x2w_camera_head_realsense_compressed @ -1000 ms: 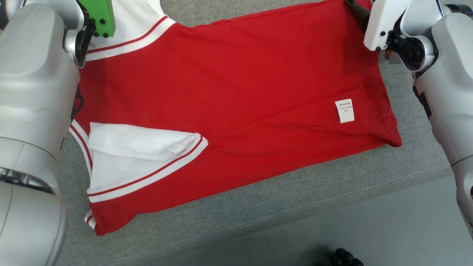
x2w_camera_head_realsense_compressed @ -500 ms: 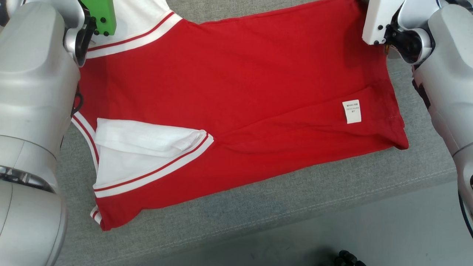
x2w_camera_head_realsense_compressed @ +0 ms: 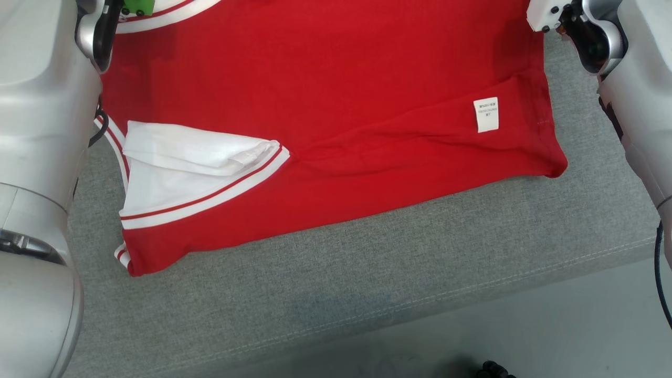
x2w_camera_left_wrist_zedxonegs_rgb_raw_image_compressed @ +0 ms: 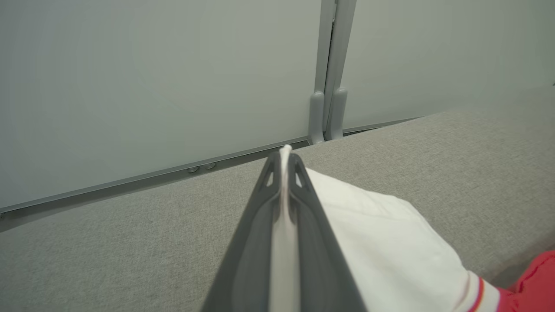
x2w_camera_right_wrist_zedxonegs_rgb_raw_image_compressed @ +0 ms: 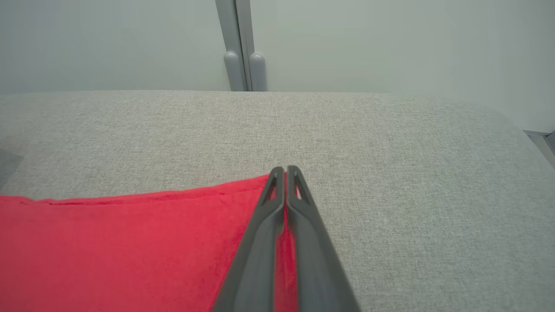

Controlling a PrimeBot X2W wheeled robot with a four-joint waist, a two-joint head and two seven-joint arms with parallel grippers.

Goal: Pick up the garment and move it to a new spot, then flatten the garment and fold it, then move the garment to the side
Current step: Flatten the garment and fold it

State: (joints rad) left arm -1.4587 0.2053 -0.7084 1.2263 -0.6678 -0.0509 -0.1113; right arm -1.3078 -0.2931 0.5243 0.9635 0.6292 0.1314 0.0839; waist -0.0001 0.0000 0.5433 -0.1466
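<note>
Your left gripper (x2w_camera_left_wrist_zedxonegs_rgb_raw_image_compressed: 285,162) pinches the white sleeve (x2w_camera_left_wrist_zedxonegs_rgb_raw_image_compressed: 373,225) of the red garment (x2w_camera_head_realsense_compressed: 325,73); your right gripper (x2w_camera_right_wrist_zedxonegs_rgb_raw_image_compressed: 285,173) pinches its red edge. You have the garment spread on the grey cushion (x2w_camera_head_realsense_compressed: 367,273), with a pale wall (x2w_camera_right_wrist_zedxonegs_rgb_raw_image_compressed: 130,43) behind.

The garment (x2w_camera_head_realsense_compressed: 336,79) lies spread on the cushion (x2w_camera_head_realsense_compressed: 367,273), the floor (x2w_camera_head_realsense_compressed: 525,325) before it, a wall panel (x2w_camera_right_wrist_zedxonegs_rgb_raw_image_compressed: 347,43) behind. The left gripper (x2w_camera_left_wrist_zedxonegs_rgb_raw_image_compressed: 285,160) pinches its far left end, the right gripper (x2w_camera_right_wrist_zedxonegs_rgb_raw_image_compressed: 285,173) its far right corner.
</note>
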